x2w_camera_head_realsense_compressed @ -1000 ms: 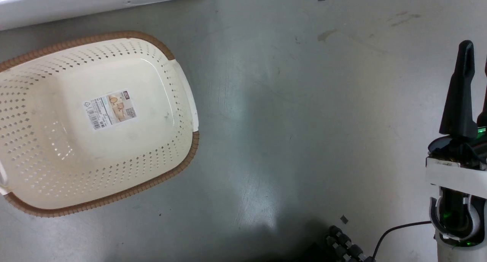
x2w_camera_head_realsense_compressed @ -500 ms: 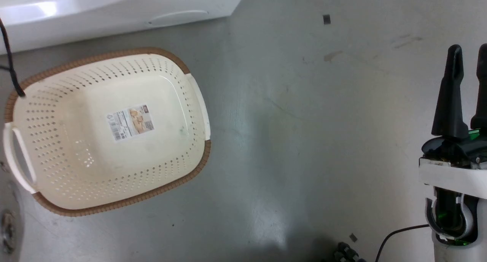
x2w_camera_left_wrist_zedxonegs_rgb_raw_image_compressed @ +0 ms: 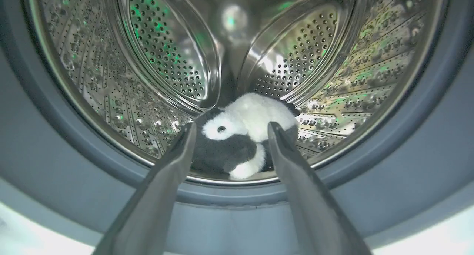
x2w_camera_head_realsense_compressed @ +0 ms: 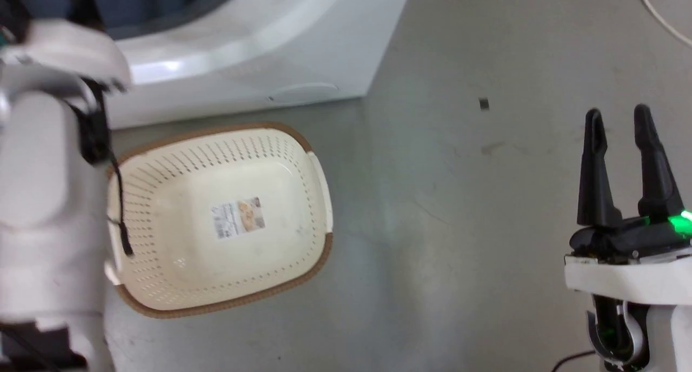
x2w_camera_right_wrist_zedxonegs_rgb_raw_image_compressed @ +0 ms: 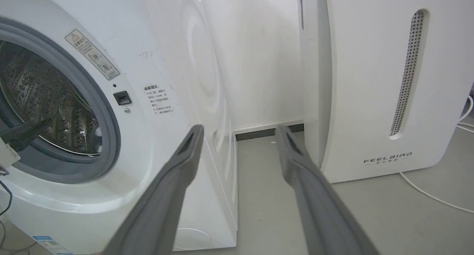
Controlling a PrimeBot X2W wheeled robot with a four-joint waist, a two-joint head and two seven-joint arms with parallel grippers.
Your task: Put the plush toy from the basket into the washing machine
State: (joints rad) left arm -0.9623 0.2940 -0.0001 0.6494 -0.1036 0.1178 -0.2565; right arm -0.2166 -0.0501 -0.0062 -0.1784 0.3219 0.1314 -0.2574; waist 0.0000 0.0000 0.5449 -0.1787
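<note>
**Grey floor, bare basket, panda in the drum**

Grey, scuffed floor [x2w_camera_head_realsense_compressed: 459,226] runs in front of the washing machine [x2w_camera_head_realsense_compressed: 243,64], and the basket [x2w_camera_head_realsense_compressed: 322,256] sits on it just beside the machine's front, with a paper label [x2w_camera_head_realsense_compressed: 238,218] on its inner bottom. The plush toy [x2w_camera_left_wrist_zedxonegs_rgb_raw_image_compressed: 251,118] lies inside the machine, low at the front of the shiny drum [x2w_camera_left_wrist_zedxonegs_rgb_raw_image_compressed: 166,55], just behind the grey door seal [x2w_camera_left_wrist_zedxonegs_rgb_raw_image_compressed: 55,136]. The left gripper [x2w_camera_left_wrist_zedxonegs_rgb_raw_image_compressed: 231,124] points into the round opening with its fingers spread wide and nothing held between them. A pale left forearm [x2w_camera_head_realsense_compressed: 43,199] covers the edge of the basket's left end. Off to the side, the right gripper [x2w_camera_head_realsense_compressed: 617,111] hangs over bare floor, well apart from the basket, fingers parted and holding nothing. Beyond it a second white appliance [x2w_camera_right_wrist_zedxonegs_rgb_raw_image_compressed: 389,80] stands beside the washer.
</note>
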